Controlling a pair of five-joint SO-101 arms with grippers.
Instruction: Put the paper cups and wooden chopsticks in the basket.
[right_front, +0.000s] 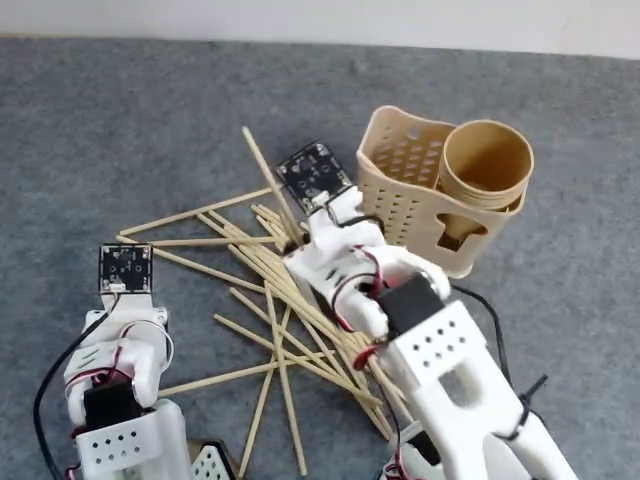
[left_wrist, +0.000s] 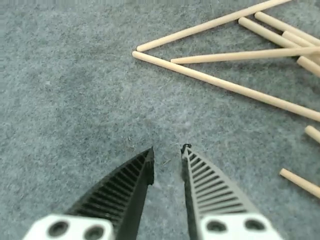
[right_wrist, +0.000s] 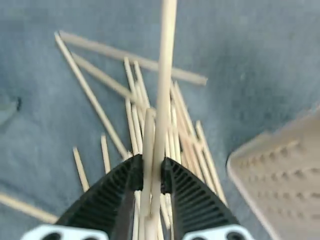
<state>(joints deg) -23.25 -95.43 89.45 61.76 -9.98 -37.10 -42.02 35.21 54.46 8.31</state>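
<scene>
Grey desk (right_front: 150, 130) is overhung by the released, empty left end effector (left_wrist: 167, 150). Pale wooden chopsticks (right_front: 270, 290) lie scattered centrally; some are clenched by the right end effector (right_wrist: 150, 162), presumably for lifting. Tan paper cups (right_front: 487, 160) are nested in the beige perforated basket (right_front: 400, 210).

We note the right gripper (right_wrist: 150, 164) raised just beside the basket (right_front: 400, 205), jaws clamped on chopsticks (right_wrist: 165, 65), while the left gripper (left_wrist: 167, 150) sits well apart from the basket, angled downward, jaws slightly parted.
</scene>
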